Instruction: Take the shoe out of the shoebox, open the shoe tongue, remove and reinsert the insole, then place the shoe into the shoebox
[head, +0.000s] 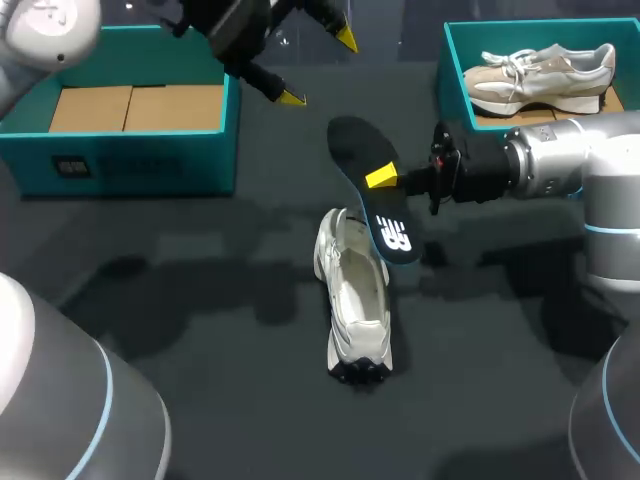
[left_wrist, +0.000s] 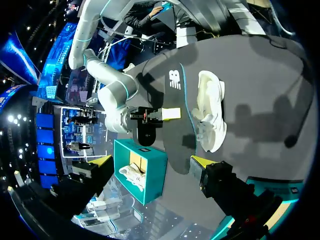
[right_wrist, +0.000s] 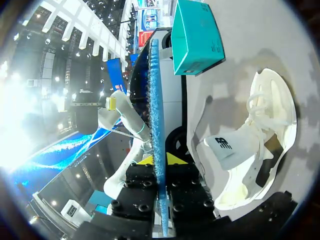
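Observation:
A white shoe (head: 355, 300) lies on the dark table with its opening up and its tongue (right_wrist: 225, 147) pulled open. My right gripper (head: 385, 178) is shut on the dark insole (head: 375, 195) and holds it in the air, tilted, above the shoe's toe end. In the right wrist view the insole (right_wrist: 155, 120) shows edge-on between the fingers of the right gripper (right_wrist: 160, 160), with the shoe (right_wrist: 260, 140) beside it. My left gripper (head: 318, 68) hangs open and empty above the table's far middle. From the left gripper (left_wrist: 152, 161), the shoe (left_wrist: 210, 110) and insole (left_wrist: 172, 85) lie ahead.
A teal shoebox (head: 200, 150) with a cardboard lining stands at the far left. A second teal shoebox (head: 452, 70) at the far right holds a beige shoe (head: 540, 75). My right arm (head: 560, 165) reaches in beside that box.

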